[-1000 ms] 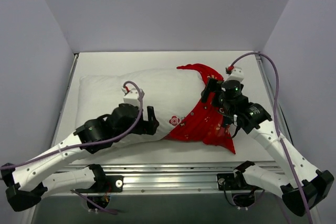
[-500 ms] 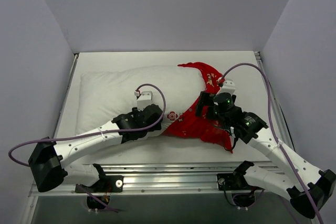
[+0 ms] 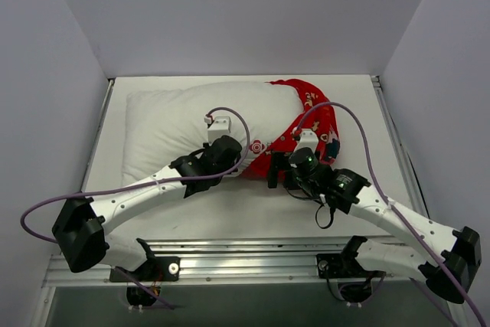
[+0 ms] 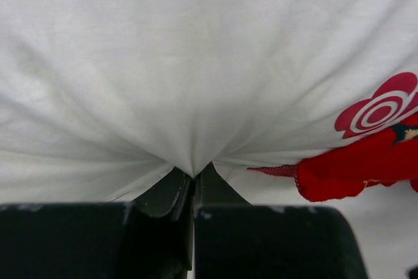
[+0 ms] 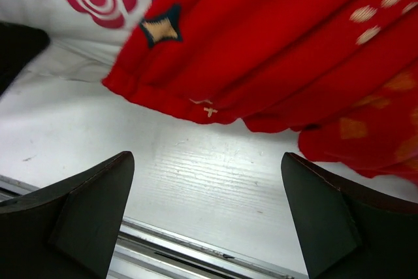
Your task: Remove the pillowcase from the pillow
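A white table (image 3: 253, 216) sat between grey walls (image 3: 230, 13). The pillow (image 3: 168, 124) lay across it, the red pillowcase (image 3: 325, 124) bunched on its 3 o'clock end. The left gripper (image 4: 194, 176) pinched a small pillow fold. The right gripper (image 5: 208, 161) hung wide and empty at the pillowcase's 6 o'clock. That pinch might slip, letting the pillow drag along.
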